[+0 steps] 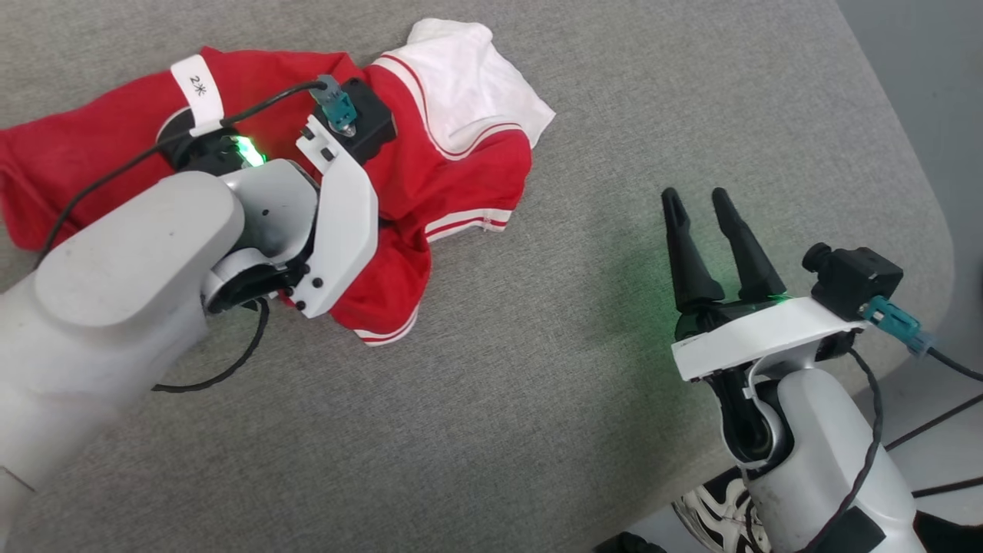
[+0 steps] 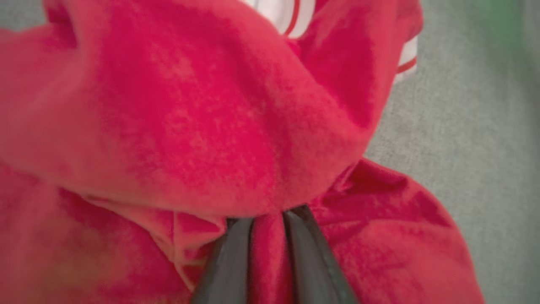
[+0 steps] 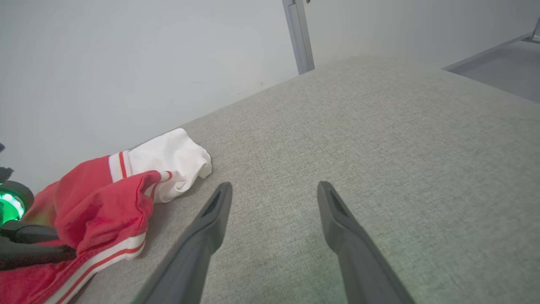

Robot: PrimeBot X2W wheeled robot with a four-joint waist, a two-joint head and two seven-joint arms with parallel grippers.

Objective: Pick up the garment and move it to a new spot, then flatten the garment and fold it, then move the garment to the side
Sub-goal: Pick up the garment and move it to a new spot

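Red garment [image 1: 461, 169] | crumpled, bunched | white sleeve [image 1: 468, 84] outermost | red-striped trim

A: The garment [image 2: 190, 126]?
B: Soft, fuzzy matt cloth in red. Its sleeve [image 1: 468, 84] is smoother white cloth.
A: The desk [image 1: 537, 384] under the garment?
B: Coarse grey woven fabric, matt. The right gripper [image 3: 274, 185] has dark, smooth, matt plastic jaws.

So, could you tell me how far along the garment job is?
Nothing looks finished: the garment lies crumpled on the grey cushion. In hand: the left gripper, jaws pinching a red fold. Left: moving, flattening, folding, setting aside; the right gripper hovers open.
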